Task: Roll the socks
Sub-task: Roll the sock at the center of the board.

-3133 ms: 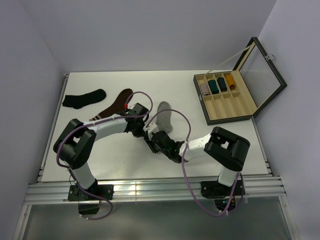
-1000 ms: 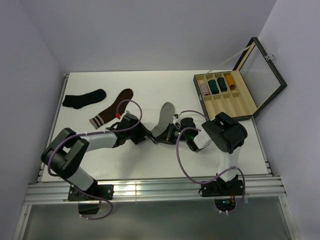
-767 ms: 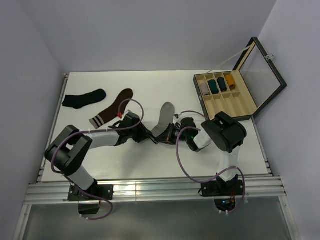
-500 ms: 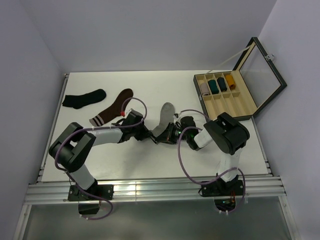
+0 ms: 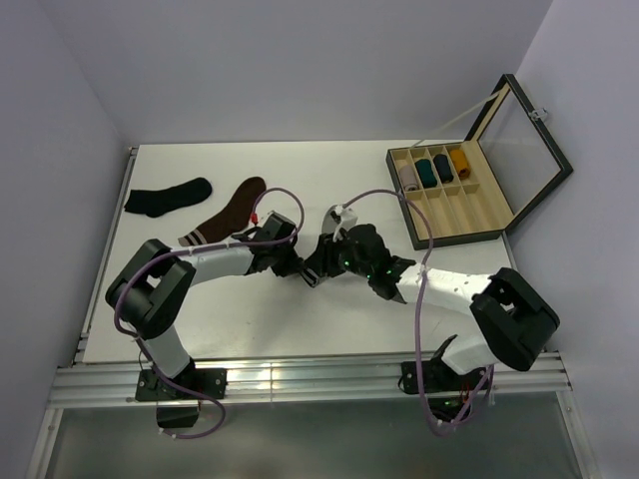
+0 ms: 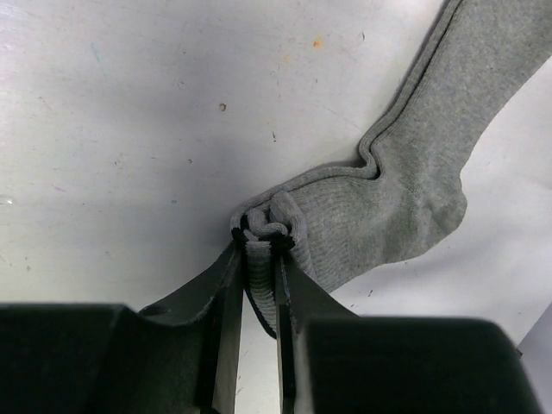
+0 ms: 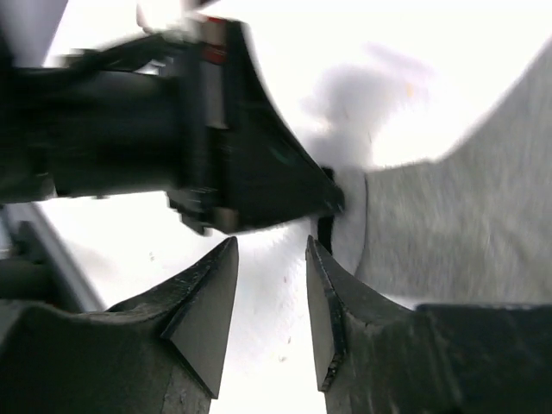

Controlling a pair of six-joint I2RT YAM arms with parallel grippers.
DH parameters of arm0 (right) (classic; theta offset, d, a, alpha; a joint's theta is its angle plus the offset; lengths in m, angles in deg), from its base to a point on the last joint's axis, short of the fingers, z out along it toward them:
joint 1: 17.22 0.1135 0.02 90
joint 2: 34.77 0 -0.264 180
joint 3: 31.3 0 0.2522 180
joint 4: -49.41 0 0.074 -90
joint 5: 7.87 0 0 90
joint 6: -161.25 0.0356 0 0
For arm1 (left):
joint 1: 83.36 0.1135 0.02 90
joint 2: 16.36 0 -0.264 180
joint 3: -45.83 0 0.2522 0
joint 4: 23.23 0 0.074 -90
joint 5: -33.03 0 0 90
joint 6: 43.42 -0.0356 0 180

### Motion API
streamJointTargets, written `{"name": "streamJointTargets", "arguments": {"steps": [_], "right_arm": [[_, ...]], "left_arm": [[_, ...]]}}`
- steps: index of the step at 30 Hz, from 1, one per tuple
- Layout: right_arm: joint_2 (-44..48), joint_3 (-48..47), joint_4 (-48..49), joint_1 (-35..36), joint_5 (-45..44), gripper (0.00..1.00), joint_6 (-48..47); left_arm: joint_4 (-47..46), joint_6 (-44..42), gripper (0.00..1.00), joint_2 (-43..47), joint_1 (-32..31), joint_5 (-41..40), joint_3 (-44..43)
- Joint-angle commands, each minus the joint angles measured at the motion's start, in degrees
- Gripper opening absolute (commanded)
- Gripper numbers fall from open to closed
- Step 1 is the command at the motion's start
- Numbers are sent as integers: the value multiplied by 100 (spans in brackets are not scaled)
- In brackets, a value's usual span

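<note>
The light grey sock [image 5: 326, 232] lies mid-table, toe pointing away, partly hidden by the right arm. My left gripper [image 5: 303, 269] is shut on its bunched, dark-striped cuff [image 6: 263, 228]. In the left wrist view the left gripper [image 6: 259, 246] pinches the ribbed fold, and the sock's body [image 6: 379, 207] runs to the upper right. My right gripper [image 5: 321, 261] is open just beside that cuff. In the right wrist view the right gripper [image 7: 271, 246] holds nothing, with the left fingers [image 7: 285, 185] ahead and the grey sock [image 7: 448, 224] at right. No flat pink sock shows.
A black sock [image 5: 168, 196] and a dark brown sock with pale stripes [image 5: 225, 215] lie at the back left. A wooden compartment box [image 5: 469, 225] with raised lid [image 5: 524, 130] stands at the right. It holds several rolled socks, one of them pinkish [image 5: 407, 178].
The right arm has swung its elbow out to the right and now reaches in over the sock. Its gripper stays by the cuff. The left gripper has crept slightly right, still holding the cuff.
</note>
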Motion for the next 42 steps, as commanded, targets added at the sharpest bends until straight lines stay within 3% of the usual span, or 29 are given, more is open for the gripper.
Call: {"name": "streamJointTargets", "arguments": {"steps": [1, 10, 18, 37, 42], "right_arm": [[16, -213, -441, 450, -1261, 45, -1182], [-521, 15, 533, 1110, -1773, 43, -1816], [-1074, -81, 702, 1392, -1852, 43, -2044], [-1690, -565, -985, 1401, -2827, 51, -1588], [-2190, -994, -1704, 1401, -2986, 43, -1500]], "left_arm": [[669, -309, 13, -119, -20, -246, -193], [907, -134, 13, -31, -2, -369, -238], [836, -72, 13, -84, 24, -220, -211], [792, -98, 13, 74, 138, -88, -115], [766, -81, 13, 241, 288, -26, -9]]}}
